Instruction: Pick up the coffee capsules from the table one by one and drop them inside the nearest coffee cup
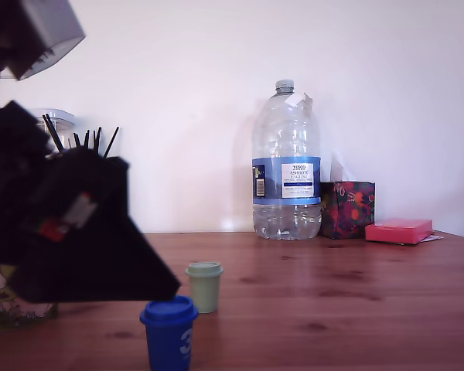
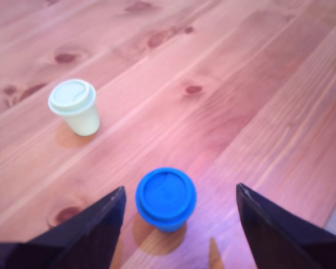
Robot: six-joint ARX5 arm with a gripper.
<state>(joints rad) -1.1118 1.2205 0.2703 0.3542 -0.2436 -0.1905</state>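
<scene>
A dark blue coffee capsule [image 2: 166, 199] with a white "3" stands upright on the reddish-brown wooden table [image 2: 257, 84]. My gripper [image 2: 180, 189] hovers open above it, one dark finger on each side and nothing between them. A pale green capsule [image 2: 74, 106] stands upright a little farther off. In the exterior view the blue capsule [image 1: 168, 332] is at the front and the green one [image 1: 205, 286] just behind it. My dark, blurred arm [image 1: 62, 232] fills that view's left side. The coffee cup [image 1: 4, 305] shows only as a sliver behind the arm.
A clear canister [image 1: 58, 124] and black sticks stand behind the arm. At the back, against the wall, are a large water bottle [image 1: 286, 166], a patterned tissue box [image 1: 348, 209] and a pink box [image 1: 398, 229].
</scene>
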